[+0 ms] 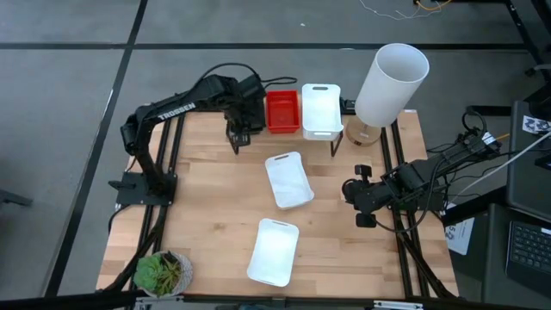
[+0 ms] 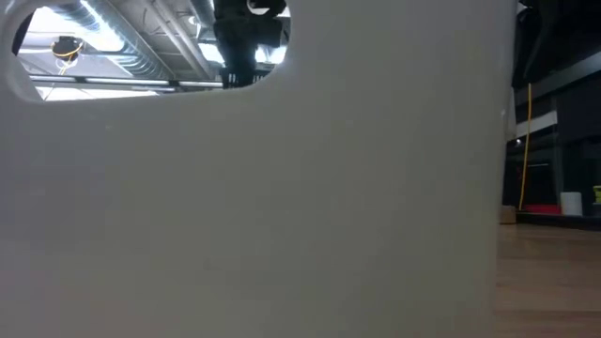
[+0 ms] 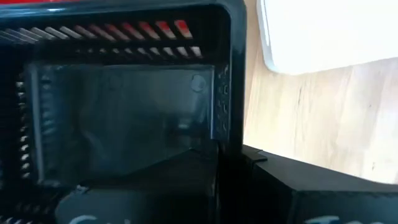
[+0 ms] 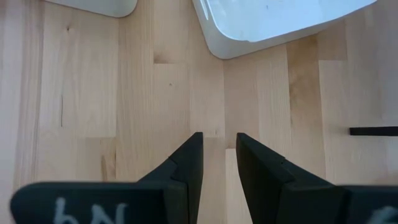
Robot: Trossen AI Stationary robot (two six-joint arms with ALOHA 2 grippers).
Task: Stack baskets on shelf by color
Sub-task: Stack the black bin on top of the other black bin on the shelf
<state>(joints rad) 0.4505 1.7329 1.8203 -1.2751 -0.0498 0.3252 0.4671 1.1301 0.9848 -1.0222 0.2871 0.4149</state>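
My left gripper (image 1: 239, 131) is pinched tight on the black basket's (image 3: 124, 112) rim, so it goes beside the red basket (image 1: 282, 110) on the shelf (image 1: 337, 138) at twelve o'clock. My right gripper (image 4: 218, 155) waits slightly open, empty, at three o'clock.

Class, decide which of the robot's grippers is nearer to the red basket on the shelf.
Left. The left gripper sits right beside the red basket, shut on a black basket. The right gripper waits empty, well away near the table's right edge.
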